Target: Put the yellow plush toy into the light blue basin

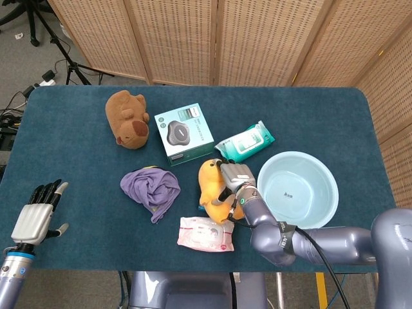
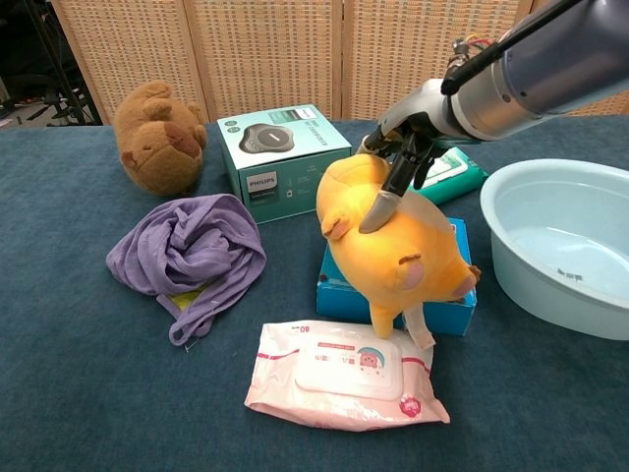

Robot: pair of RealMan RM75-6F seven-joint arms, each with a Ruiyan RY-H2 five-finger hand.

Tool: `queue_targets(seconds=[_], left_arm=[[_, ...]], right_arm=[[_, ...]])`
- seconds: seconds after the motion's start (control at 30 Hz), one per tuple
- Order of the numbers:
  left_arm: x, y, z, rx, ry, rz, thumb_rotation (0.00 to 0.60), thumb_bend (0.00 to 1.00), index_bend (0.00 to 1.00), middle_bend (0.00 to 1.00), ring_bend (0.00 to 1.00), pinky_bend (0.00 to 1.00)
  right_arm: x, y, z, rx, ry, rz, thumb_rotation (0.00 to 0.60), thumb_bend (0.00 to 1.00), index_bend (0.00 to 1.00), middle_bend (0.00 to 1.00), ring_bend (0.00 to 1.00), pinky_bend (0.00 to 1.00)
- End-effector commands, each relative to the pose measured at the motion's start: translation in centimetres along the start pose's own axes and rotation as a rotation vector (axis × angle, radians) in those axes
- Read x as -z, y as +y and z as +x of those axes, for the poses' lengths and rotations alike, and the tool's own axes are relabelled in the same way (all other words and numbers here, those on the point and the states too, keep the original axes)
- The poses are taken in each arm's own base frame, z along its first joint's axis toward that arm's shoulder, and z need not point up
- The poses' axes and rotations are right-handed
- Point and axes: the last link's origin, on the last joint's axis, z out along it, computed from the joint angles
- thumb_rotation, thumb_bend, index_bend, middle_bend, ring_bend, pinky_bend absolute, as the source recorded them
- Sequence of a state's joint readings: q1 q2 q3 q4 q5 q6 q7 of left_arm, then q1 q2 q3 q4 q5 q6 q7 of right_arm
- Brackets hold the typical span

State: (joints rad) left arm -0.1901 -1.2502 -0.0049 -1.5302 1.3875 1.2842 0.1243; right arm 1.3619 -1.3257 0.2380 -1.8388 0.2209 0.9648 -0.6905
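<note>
The yellow plush toy (image 1: 209, 187) (image 2: 393, 258) lies tilted on a blue box (image 2: 339, 287) at the table's middle front. My right hand (image 1: 235, 176) (image 2: 401, 157) comes down on its top, fingers (image 2: 381, 202) wrapped over its back and pressing into the fabric; the thumb is in plain view on the toy's near side. The light blue basin (image 1: 302, 183) (image 2: 565, 251) stands empty just right of the toy. My left hand (image 1: 35, 215) hovers open at the table's front left edge, far from everything; the chest view does not show it.
A pink wipes pack (image 1: 206, 233) (image 2: 349, 374) lies in front of the toy. A purple cloth (image 1: 151, 187) (image 2: 187, 251) is to its left. Behind are a brown plush (image 1: 127, 119), a Philips box (image 1: 183, 133) (image 2: 280, 147) and a green wipes pack (image 1: 244, 140).
</note>
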Motion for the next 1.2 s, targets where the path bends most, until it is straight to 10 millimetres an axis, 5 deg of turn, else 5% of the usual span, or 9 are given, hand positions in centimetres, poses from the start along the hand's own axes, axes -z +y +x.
queue_targets(seconds=[0.03,0.37,1.2], left_arm=[[0.0,0.0,0.0,0.002,0.000,0.002,0.600,0.22,0.00,0.00,0.00,0.00],[0.0,-0.1,0.2,0.013,0.007,0.011,0.600,0.23,0.00,0.00,0.00,0.00],[-0.1,-0.3,0.3,0.018,0.001,0.022,0.600,0.23,0.00,0.00,0.00,0.00]], right_arm=[[0.4,-0.2,0.0,0.018,0.024,0.005,0.600,0.25,0.48,0.38,0.34,0.49],[0.9,-0.4,0.0,0.078,0.054,-0.002,0.600,0.33,0.68,0.58,0.55,0.70],[3.6,-0.2,5.3,0.167,0.242,-0.037,0.600,0.34,0.71,0.62,0.59,0.74]])
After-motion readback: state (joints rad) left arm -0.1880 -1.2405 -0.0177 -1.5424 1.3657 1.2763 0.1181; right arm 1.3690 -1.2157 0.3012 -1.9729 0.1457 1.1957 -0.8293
